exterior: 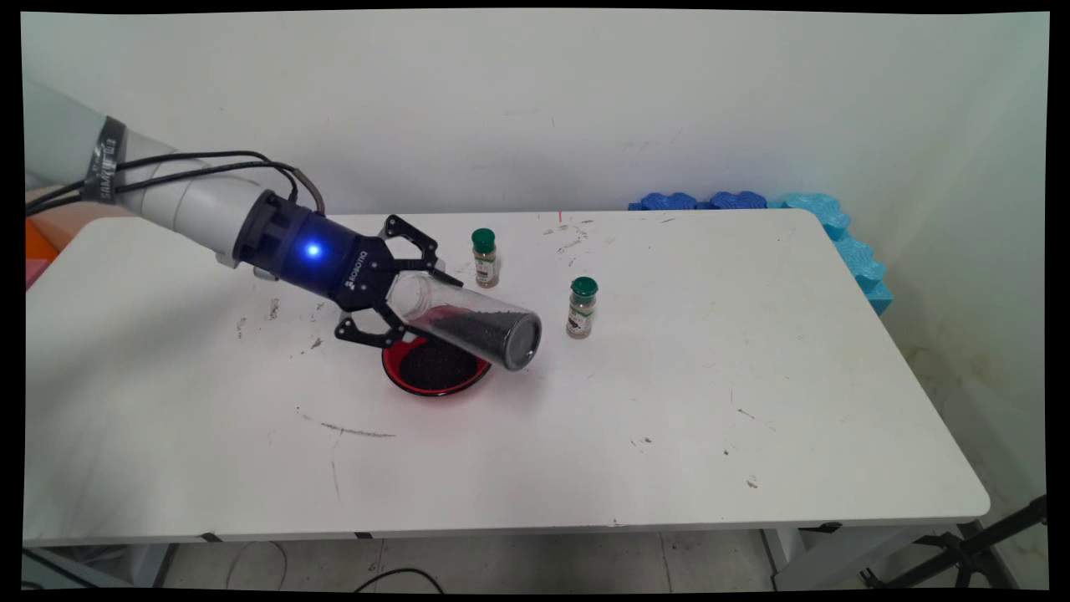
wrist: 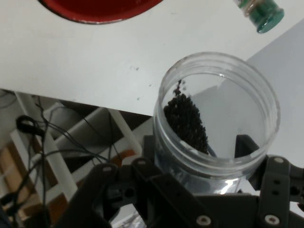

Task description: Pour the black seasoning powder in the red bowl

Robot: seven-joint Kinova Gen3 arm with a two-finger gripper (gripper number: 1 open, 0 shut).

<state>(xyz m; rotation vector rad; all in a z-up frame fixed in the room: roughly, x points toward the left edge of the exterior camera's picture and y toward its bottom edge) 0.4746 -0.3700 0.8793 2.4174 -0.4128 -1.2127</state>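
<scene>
I have the gripper (exterior: pixel 399 286) clamped on a clear jar (exterior: pixel 468 319) of dark grains, tipped sideways above the red bowl (exterior: pixel 435 368). Beyond, two green-capped spice bottles (exterior: pixel 582 308) (exterior: pixel 485 257) stand upright.

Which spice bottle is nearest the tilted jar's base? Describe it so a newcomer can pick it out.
Start at the red bowl near the middle of the white table, with the hand holding a clear jar tilted above it. Just right of the jar's base stands a small green-capped spice bottle. Its twin stands farther back, toward the wall.
</scene>
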